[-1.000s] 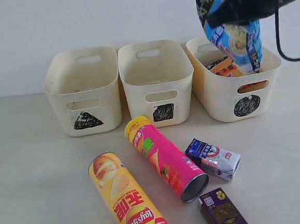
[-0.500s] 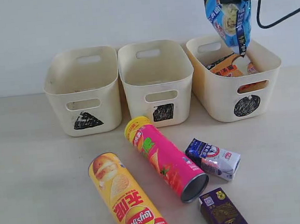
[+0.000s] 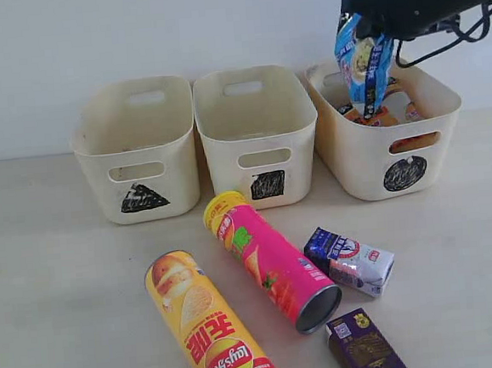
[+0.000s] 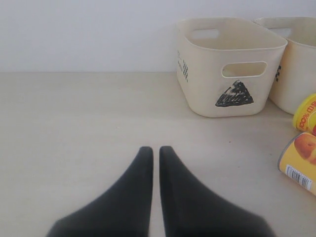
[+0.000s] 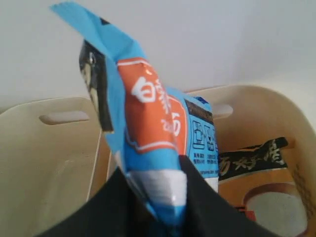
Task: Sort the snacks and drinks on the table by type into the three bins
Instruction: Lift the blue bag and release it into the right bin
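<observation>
My right gripper [image 3: 368, 23] [image 5: 157, 185] is shut on the blue noodle packet [image 3: 363, 64] [image 5: 148, 133], which hangs over the circle bin [image 3: 397, 151] [image 5: 256, 106]. The orange noodle packet [image 3: 375, 118] [image 5: 261, 182] lies inside that bin. On the table [image 3: 67, 292] lie the yellow chip tube [image 3: 208, 328], the pink chip tube [image 3: 269, 259], the white and blue carton [image 3: 351, 259] and the dark purple carton [image 3: 365, 347]. My left gripper [image 4: 155, 150] hovers shut and empty over bare table, left of the triangle bin [image 4: 229, 66] [image 3: 135, 150].
The square bin [image 3: 255, 136] [image 5: 44, 163] stands between the triangle and circle bins, holding nothing visible. A white wall runs behind all three. A black cable [image 3: 431, 46] loops off the right arm above the circle bin.
The right gripper has lowered the blue packet a little, and its lower end is now inside the circle bin, below the rim. The left gripper and the table items have not moved.
</observation>
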Robot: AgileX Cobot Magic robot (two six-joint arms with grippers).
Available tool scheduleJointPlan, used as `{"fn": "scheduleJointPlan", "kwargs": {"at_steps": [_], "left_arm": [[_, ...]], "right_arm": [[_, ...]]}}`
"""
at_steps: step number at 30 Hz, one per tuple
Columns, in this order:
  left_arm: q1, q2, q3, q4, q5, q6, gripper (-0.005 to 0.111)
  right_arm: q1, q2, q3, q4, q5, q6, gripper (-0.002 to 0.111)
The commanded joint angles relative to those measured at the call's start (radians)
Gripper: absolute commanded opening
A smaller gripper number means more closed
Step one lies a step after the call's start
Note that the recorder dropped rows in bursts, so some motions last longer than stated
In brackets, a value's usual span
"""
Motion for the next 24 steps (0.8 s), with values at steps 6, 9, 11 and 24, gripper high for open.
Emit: {"fn": "scheduleJointPlan", "kwargs": {"at_steps": [6,9,11,24], "left_arm": [[0.002,-0.004,0.003,-0.005,-0.003,-0.004,0.004],[0.002,-0.004,0.003,-0.005,-0.003,-0.004,0.004],[0.002,-0.004,0.003,-0.005,-0.003,-0.004,0.004],[0.002,-0.004,0.003,-0.005,-0.003,-0.004,0.004]], "right_arm": [[-0.003,0.080,-0.021,0.080,0.003,-0.010,0.017],[-0.003,0.084,-0.021,0.055,0.005,-0.008,0.044],[-0.003,0.082,-0.021,0.014,0.005,-0.008,0.062],[-0.003,-0.025,-0.021,-0.437,0.050,0.128,0.058]]}}
